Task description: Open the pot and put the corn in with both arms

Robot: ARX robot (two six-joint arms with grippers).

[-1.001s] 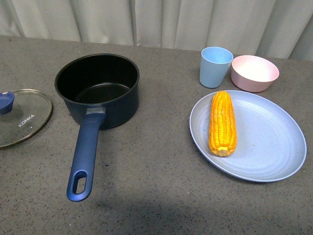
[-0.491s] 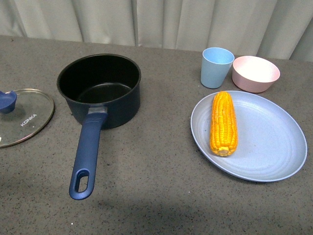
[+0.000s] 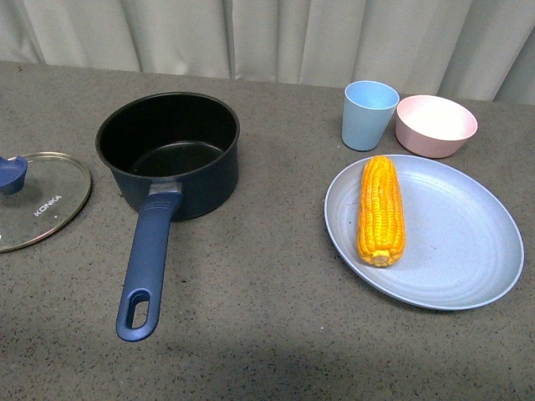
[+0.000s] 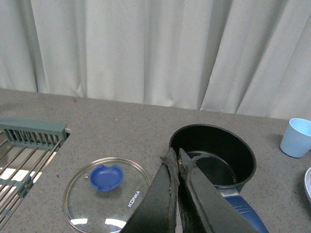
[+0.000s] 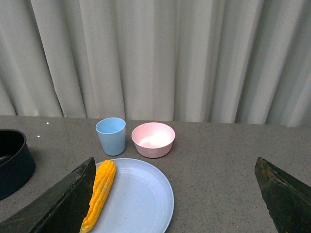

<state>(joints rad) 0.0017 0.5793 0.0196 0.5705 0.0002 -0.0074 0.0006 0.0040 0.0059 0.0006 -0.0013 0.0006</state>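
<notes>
The dark navy pot [image 3: 171, 154] stands uncovered on the grey table, its long blue handle [image 3: 146, 263] pointing toward me. Its glass lid with a blue knob [image 3: 38, 199] lies flat on the table to the pot's left. The yellow corn [image 3: 380, 210] rests on a pale blue plate [image 3: 468, 242] at the right. Neither arm shows in the front view. In the left wrist view my left gripper [image 4: 175, 158] is shut and empty, high above the table between the lid [image 4: 107, 191] and the pot [image 4: 214, 155]. My right gripper [image 5: 175, 179] is wide open, raised above the plate [image 5: 141, 194] and the corn [image 5: 99, 191].
A light blue cup [image 3: 369, 114] and a pink bowl [image 3: 435, 124] stand behind the plate. A grey curtain closes off the back of the table. A metal rack with a green rail [image 4: 29, 145] sits at the table's far left in the left wrist view.
The pot, lid and corn stay where they were; the front view only shifts by a few pixels between frames.
</notes>
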